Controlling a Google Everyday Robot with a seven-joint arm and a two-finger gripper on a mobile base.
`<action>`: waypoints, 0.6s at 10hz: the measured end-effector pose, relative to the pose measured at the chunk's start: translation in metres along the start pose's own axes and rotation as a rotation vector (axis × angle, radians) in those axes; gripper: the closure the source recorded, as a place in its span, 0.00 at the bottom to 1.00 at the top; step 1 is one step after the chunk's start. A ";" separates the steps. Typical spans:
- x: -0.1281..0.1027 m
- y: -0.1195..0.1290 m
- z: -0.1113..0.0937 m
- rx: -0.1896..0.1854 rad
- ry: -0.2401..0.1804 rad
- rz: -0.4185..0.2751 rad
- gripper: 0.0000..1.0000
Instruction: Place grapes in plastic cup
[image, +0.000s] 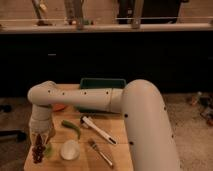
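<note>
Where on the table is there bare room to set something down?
Bare wood shows between the bowl and fork, and right of the white brush up to the arm. The left front is crowded: the shut tool hangs there holding the grapes, beside the cup, bowl and chili.

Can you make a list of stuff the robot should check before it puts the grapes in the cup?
1. Grapes held: ok. The gripper is shut on the grapes, which hang below it at the table's front left.
2. Plastic cup found: ok. A pale-green edge shows just right of the grapes.
3. Grapes over the cup's opening: cannot tell; the arm hides most of the cup.
4. White bowl not the target: ok, it sits apart, to the right.
5. Chili pepper out of the way: ok.
</note>
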 end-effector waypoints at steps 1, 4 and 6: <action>0.001 0.001 0.000 0.000 -0.002 0.005 1.00; 0.004 0.003 0.002 -0.001 -0.009 0.012 1.00; 0.006 0.004 0.002 -0.001 -0.011 0.016 1.00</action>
